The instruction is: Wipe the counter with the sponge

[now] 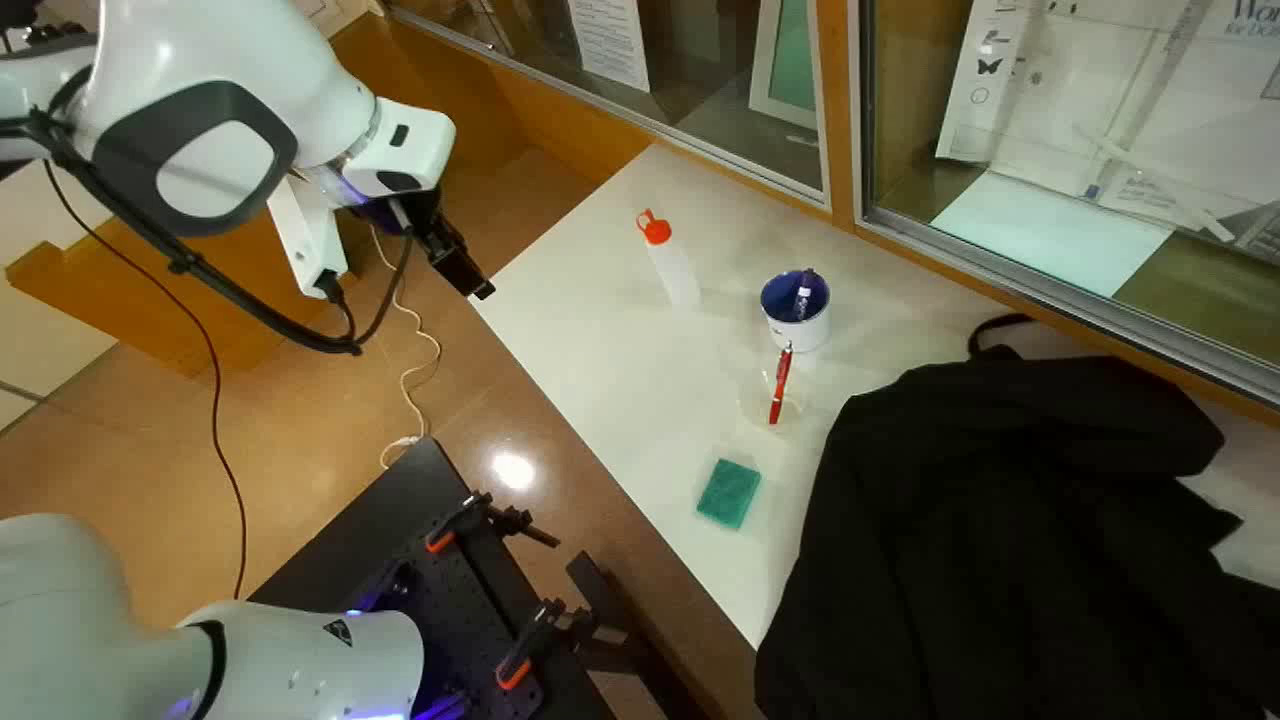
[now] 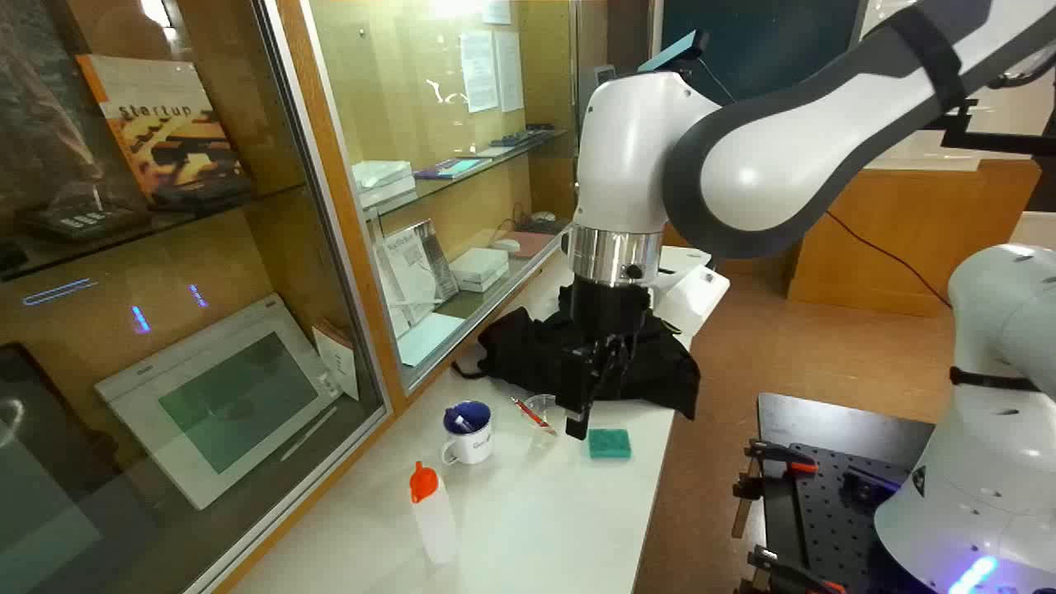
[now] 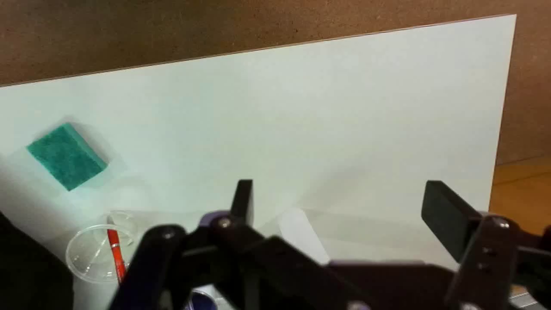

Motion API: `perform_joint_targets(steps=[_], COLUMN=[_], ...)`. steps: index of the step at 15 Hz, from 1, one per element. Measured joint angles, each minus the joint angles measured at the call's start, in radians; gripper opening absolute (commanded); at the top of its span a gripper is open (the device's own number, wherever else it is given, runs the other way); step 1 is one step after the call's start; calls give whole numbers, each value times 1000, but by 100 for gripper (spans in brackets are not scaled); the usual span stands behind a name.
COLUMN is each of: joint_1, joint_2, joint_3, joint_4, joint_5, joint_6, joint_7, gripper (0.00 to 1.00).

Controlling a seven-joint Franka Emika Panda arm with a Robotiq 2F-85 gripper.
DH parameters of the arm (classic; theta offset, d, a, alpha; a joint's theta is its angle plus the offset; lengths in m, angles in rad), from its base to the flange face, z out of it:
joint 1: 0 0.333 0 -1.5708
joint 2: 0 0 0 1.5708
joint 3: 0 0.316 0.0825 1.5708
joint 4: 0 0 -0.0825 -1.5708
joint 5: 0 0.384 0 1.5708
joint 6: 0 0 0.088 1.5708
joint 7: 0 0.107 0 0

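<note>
"Where is your sponge lying?"

"It's resting flat on the counter, near the cloth, its whole top showing in the wrist view."

"What is your gripper doing?"

"My gripper is hanging above the counter, well away from the sponge, its two fingers standing wide apart. In both exterior views I'm struggling to make out the gap, so I'm reading it from the wrist view."

"What is it hiding there?"

"It's covering the upper part of the bottle, one end of the pen and most of the mug, which the bottom edge is also cutting off. In an exterior view the clear cup is barely showing, and I'm not making out what the item in the mug is."

"How many are you counting?"

"I'm counting one sponge, one bottle, one mug with one item inside, one cup with one pen leaning in it, one cloth and two clamps, one of which the bottom of an exterior view is cutting off."
</note>
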Motion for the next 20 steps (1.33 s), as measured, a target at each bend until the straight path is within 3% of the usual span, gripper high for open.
perform_joint_targets(steps=[12, 16, 20], joint_1=[-2, -41, -95], joint_2=[0, 18, 59], joint_3=[0, -17, -77], joint_4=[0, 0, -9], joint_5=[-5, -89, -180], joint_6=[0, -1, 0], joint_7=[0, -5, -83], gripper=[100, 100, 100])
